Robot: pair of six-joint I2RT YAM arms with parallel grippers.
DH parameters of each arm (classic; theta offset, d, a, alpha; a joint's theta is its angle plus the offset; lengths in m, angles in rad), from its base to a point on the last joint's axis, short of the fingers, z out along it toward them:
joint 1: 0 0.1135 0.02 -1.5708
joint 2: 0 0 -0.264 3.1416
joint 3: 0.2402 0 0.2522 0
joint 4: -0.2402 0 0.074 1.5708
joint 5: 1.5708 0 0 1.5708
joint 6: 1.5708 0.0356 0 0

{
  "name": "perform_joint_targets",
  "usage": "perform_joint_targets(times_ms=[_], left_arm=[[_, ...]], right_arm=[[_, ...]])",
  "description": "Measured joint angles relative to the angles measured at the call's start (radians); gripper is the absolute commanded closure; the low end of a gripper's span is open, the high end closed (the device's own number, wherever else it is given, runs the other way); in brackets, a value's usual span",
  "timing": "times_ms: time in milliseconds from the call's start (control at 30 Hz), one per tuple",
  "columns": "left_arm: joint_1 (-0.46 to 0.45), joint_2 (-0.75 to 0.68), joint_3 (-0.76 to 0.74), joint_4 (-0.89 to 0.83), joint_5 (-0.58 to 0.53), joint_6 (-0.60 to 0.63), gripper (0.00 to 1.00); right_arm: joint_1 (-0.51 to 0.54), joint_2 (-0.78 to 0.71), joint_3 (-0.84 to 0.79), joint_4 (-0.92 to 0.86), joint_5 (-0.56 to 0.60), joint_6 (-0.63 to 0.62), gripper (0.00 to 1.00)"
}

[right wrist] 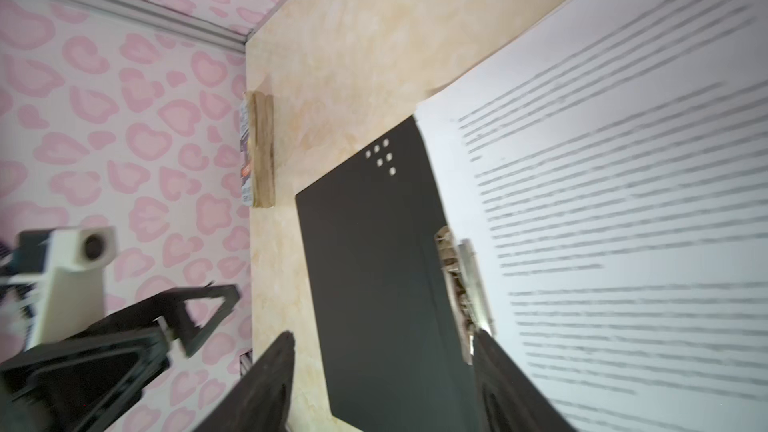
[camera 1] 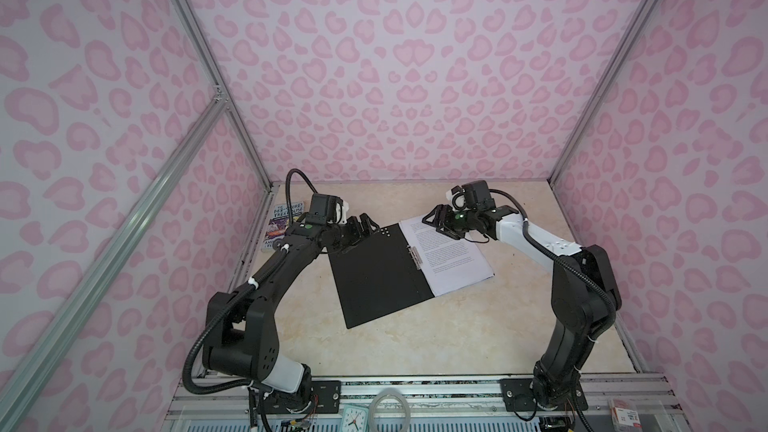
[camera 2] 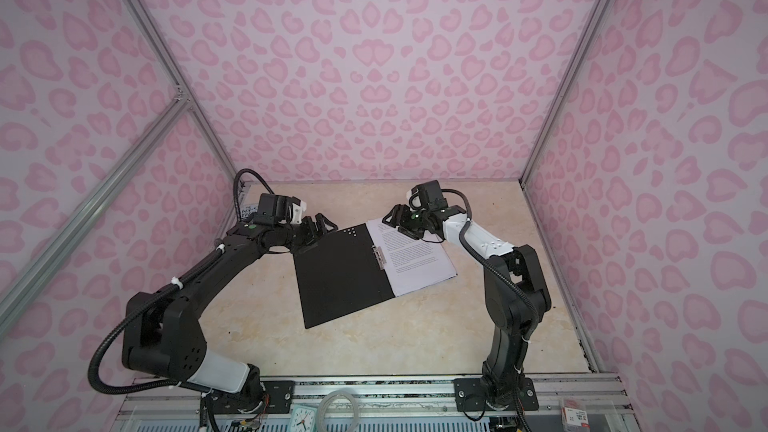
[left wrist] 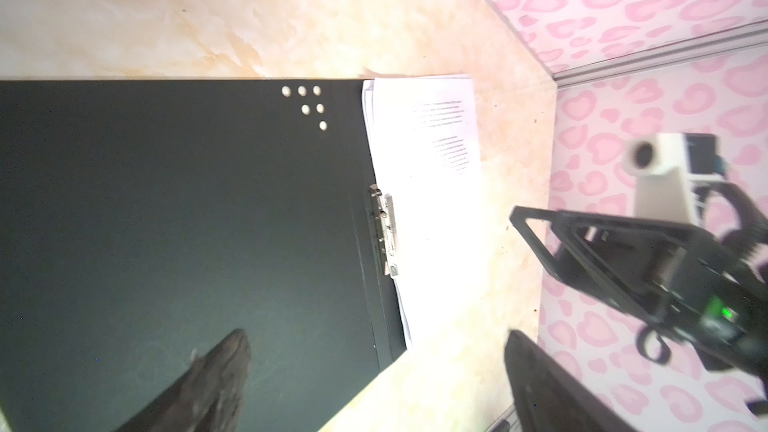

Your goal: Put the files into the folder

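The folder (camera 1: pixel 374 280) (camera 2: pixel 340 284) lies open on the table, black inside up, with a metal clip strip (camera 1: pixel 415 257) (right wrist: pixel 461 284) along its spine. The files (camera 1: pixel 451 255) (camera 2: pixel 415 259), white sheets printed with text, rest on its right half, their left edge against the clip. My left gripper (camera 1: pixel 365 226) (left wrist: pixel 378 338) hovers open over the folder's far left corner, holding nothing. My right gripper (camera 1: pixel 432 218) (right wrist: pixel 382 336) is open above the far edge of the files (right wrist: pixel 623 201), nothing between its fingers.
A colourful paperback book (camera 1: pixel 282 222) (right wrist: pixel 259 151) lies by the left wall, behind the left arm. Pink-patterned walls enclose the table on three sides. In front of the arm bases sit a small clock (camera 1: pixel 355 417), a clear ring (camera 1: pixel 388 407) and a small box (camera 1: pixel 623 413).
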Motion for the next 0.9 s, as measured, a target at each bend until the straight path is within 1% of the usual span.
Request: perform_joint_targets(times_ms=[67, 167, 267, 333, 400, 500, 767, 900], left_arm=[[0.008, -0.079, -0.055, -0.053, -0.056, -0.026, 0.03], [0.015, -0.202, -0.177, -0.14, -0.131, -0.069, 0.03], [0.018, -0.295, -0.311, -0.178, -0.159, -0.11, 0.03], [0.021, -0.314, -0.388, -0.189, -0.174, -0.136, 0.03], [0.023, -0.315, -0.443, -0.19, -0.175, -0.153, 0.03], [0.023, -0.289, -0.475, -0.166, -0.174, -0.158, 0.03], [0.026, -0.103, -0.476, -0.046, -0.141, -0.111, 0.03], [0.027, -0.035, -0.472, 0.042, -0.101, -0.093, 0.03]], right_arm=[[-0.056, 0.002, 0.0, -0.081, 0.037, -0.062, 0.03], [-0.145, -0.01, -0.033, -0.172, 0.084, -0.121, 0.03], [-0.212, -0.027, -0.082, -0.225, 0.115, -0.16, 0.02], [-0.228, -0.023, -0.1, -0.246, 0.121, -0.185, 0.02], [-0.234, -0.011, -0.108, -0.262, 0.125, -0.208, 0.02], [-0.238, 0.015, -0.122, -0.264, 0.132, -0.232, 0.02], [-0.238, 0.059, -0.153, -0.232, 0.109, -0.242, 0.02], [-0.24, 0.066, -0.158, -0.21, 0.083, -0.248, 0.02]])
